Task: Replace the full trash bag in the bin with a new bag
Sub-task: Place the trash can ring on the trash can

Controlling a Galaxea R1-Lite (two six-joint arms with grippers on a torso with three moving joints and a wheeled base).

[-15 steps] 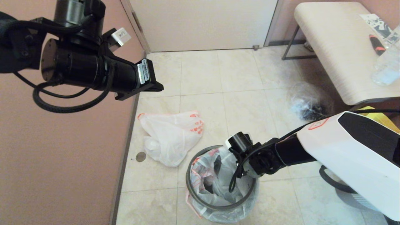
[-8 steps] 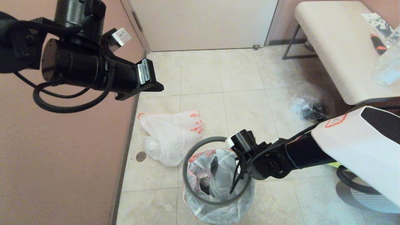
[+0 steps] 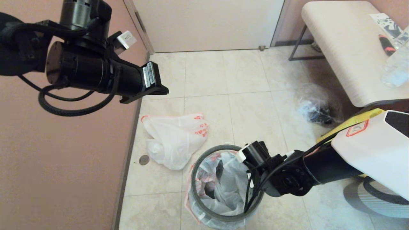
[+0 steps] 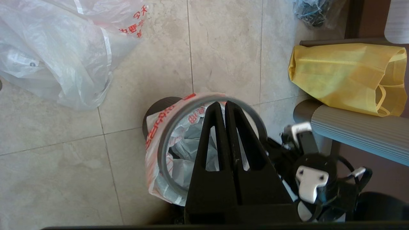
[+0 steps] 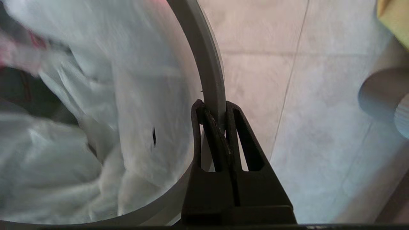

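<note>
Hoop [image 3: 204, 153] now lifted off bin [image 4: 159, 105], tilted; right gripper [image 5: 214, 111] jaws pinching it; left gripper [image 4: 222, 107] jaws pressed together.

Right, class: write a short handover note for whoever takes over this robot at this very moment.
Right gripper: shut on the hoop, at the bin's side nearest the robot's right.
Left gripper: shut, empty, parked high above the bin.
New bag: in the bin, edge folded over the rim.
Full bag: crumpled on the floor beside the bin.
Done: hoop gripped.
Left: set hoop back on the bin over the new bag, release it.
</note>
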